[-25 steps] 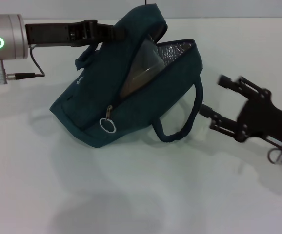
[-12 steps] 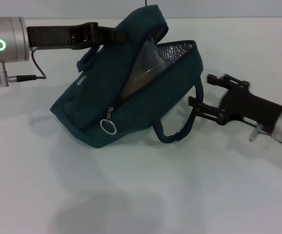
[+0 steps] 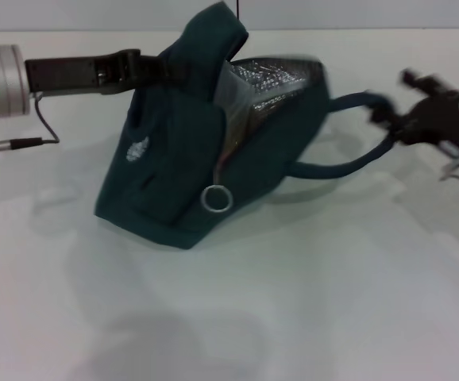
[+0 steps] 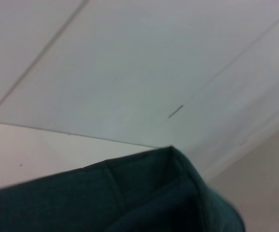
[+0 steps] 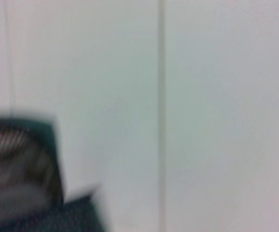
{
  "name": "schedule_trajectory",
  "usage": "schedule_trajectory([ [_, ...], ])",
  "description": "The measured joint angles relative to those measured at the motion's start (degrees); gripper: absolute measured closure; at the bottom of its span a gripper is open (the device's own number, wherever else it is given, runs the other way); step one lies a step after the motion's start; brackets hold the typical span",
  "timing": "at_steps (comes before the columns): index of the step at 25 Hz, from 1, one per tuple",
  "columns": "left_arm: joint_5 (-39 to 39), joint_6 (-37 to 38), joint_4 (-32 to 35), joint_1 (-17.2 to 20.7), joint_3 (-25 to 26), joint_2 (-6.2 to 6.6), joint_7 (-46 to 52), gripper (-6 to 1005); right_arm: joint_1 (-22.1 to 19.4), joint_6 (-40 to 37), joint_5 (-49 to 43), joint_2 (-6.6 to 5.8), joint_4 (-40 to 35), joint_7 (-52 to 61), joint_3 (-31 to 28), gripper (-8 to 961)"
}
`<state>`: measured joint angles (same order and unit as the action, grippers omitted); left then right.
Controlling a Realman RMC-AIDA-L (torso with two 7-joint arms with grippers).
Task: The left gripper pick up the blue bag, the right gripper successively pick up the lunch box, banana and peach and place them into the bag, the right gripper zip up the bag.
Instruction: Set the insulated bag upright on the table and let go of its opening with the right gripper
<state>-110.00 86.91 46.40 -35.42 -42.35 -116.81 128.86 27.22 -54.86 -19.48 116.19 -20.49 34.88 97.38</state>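
A: Item one, right gripper (image 3: 388,119). Status?

B: It is sitting at the far end of the bag's strap (image 3: 349,159), which is running taut from the bag out to it. It appears to be open at the strap, but the fingers are blurring, so I cannot tell for certain.

A: Item two, left gripper (image 3: 160,70)?

B: It is pressing together on the upper flap of the bag (image 3: 174,167), holding that side raised while the base is resting on the table (image 3: 293,317).

A: Item three, contents?

B: The mouth is gaping, silver lining (image 3: 273,78) showing. A clear box (image 3: 231,99) is lying inside against the flap; banana and peach I cannot make out.

A: Handling notes?

B: Soft fabric, sagging and shifting wherever it is pulled, probably light even loaded. The box looks stiff and smooth. For zipping, the ring pull (image 3: 215,198) is hanging at the near end of the zipper; that is likely the place to be pinching, with the left keeping tension.
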Motion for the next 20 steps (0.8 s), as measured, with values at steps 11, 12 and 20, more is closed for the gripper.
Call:
schedule_trajectory([
  [11, 0.7, 3.0, -2.2, 3.6, 0.0, -0.23, -1.0, 945, -9.6, -30.0, 8.2, -0.81, -4.0, -12.1, -0.1, 192],
  [12, 0.9, 3.2, -2.9, 3.6, 0.0, -0.35, -1.5, 945, -9.6, -31.9, 7.6, -0.84, -4.2, -12.1, -0.1, 192],
  [20, 1.7, 2.8, -8.8, 5.1, 0.6, 0.4, -6.1, 945, -10.0, -41.1, 4.9, -2.5, -12.3, -9.7, -1.1, 193],
])
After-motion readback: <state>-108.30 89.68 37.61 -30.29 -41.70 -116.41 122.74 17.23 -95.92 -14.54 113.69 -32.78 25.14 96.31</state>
